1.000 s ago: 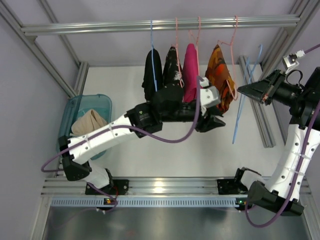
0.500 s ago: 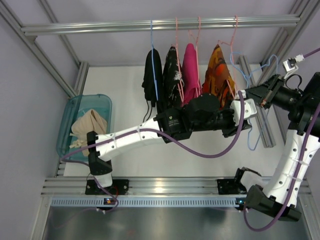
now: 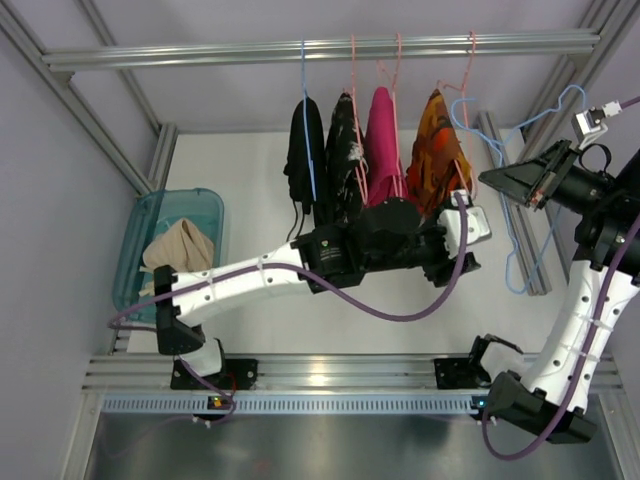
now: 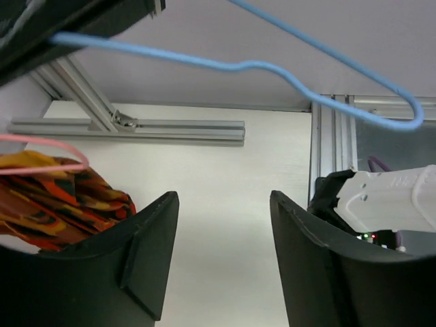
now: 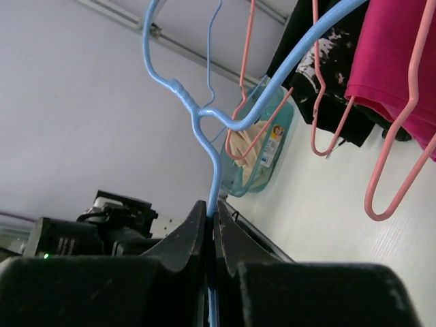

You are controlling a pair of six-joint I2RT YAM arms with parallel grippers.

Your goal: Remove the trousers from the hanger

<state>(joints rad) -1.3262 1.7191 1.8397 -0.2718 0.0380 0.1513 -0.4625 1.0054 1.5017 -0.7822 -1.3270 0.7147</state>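
Note:
The beige trousers (image 3: 178,245) lie bunched in a teal bin (image 3: 205,205) at the left; they also show in the right wrist view (image 5: 246,144). The bare light-blue hanger (image 3: 520,290) is off the rail, at the right. My right gripper (image 3: 487,178) is shut on its wire (image 5: 204,116), the jaws pinched on it (image 5: 212,208). My left gripper (image 3: 462,262) reaches across the middle, open and empty (image 4: 223,201). The hanger's wire (image 4: 272,67) passes above it without touching.
A black garment on a blue hanger (image 3: 303,150), a dark printed one (image 3: 343,150), a pink one (image 3: 380,140) and an orange patterned one (image 3: 435,150) hang from the rail (image 3: 320,48). Aluminium frame posts (image 3: 520,220) stand at the right.
My left arm swung right towards the hanger, then drew back a little. My right gripper kept its hold and turned the hanger, so its hook now points up to the left.

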